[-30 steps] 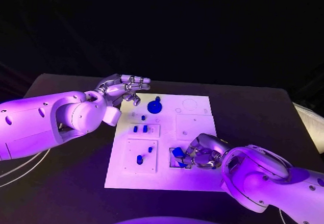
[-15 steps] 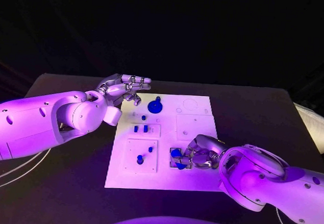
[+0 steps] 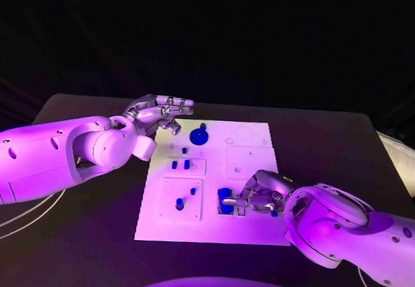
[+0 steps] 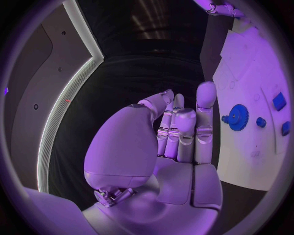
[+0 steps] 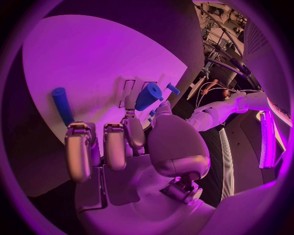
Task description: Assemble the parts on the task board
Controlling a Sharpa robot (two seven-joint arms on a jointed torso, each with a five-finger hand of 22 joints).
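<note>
Your task board [image 3: 249, 231] lies mid-table, with the left hand [image 3: 160, 114] hovering at its far left corner, fingers loosely curled and holding nothing, so leave that arm parked. Your right hand [image 3: 257, 194] sits low over the near right section and rests a finger on a blue cylindrical part [image 5: 149, 96] in its slot there. Press the part home in its slot, then let it be; a blue peg [image 5: 61, 105] lies on the board just beside your fingers [image 5: 78, 152], so don't nudge it.

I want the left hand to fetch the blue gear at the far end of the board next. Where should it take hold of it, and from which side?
Judging by its pose, take the blue gear by its toothed rim, coming from above. It lies flat on the task board, so only the rim offers opposing faces. The left hand hovers beside it, holding nothing.
</note>
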